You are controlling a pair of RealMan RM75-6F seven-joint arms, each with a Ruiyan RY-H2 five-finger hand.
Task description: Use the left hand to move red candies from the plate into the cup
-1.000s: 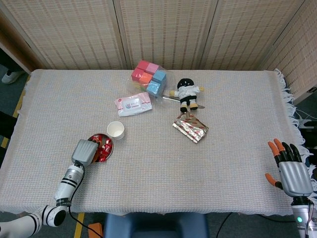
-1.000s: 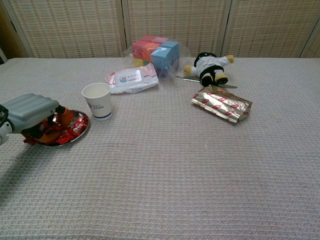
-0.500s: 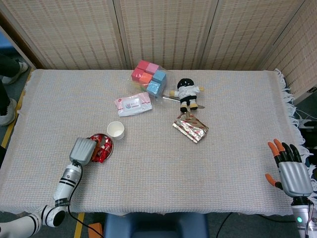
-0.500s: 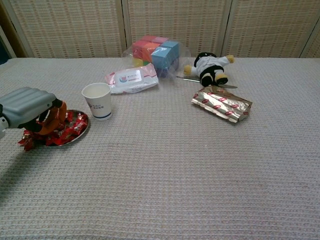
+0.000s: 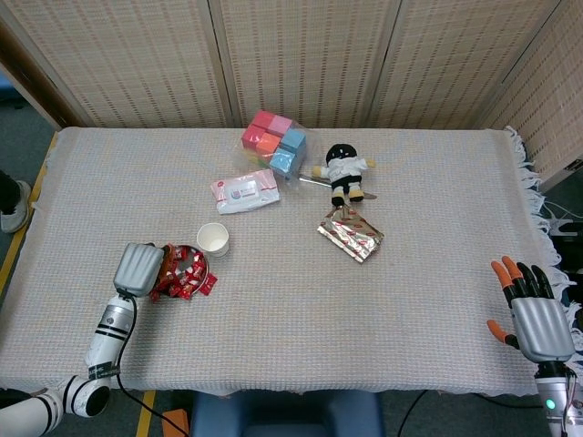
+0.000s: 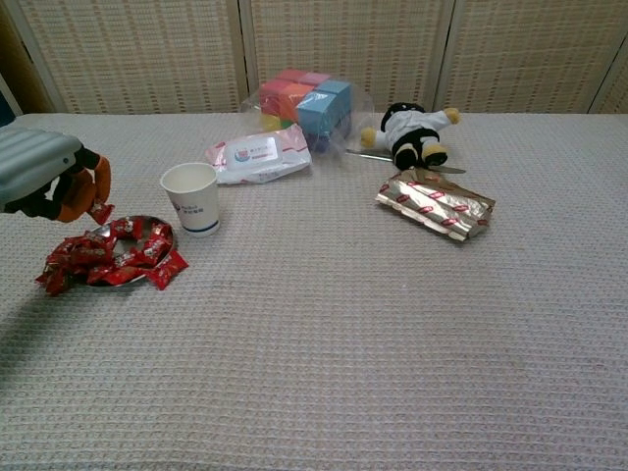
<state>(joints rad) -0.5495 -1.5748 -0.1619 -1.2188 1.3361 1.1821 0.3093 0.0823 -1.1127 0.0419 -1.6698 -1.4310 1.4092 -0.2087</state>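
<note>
A: Here, the left hand (image 6: pixel 44 182) hangs above the plate (image 6: pixel 103 282), a red candy (image 6: pixel 100 210) pinched in its curled orange fingertips (image 6: pixel 98 182)

B: And the rest of the candies?

A: Heaped on the plate, some spilled over its rim onto the desk (image 6: pixel 392 334); the white cup (image 6: pixel 191 198) stands just beside it

B: The right hand (image 5: pixel 537 317)?

A: Empty at the desk's near corner, fingers apart

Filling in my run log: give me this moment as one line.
left hand: raised over plate, pinching red candy | cup: upright beside plate | right hand: open, idle
</note>
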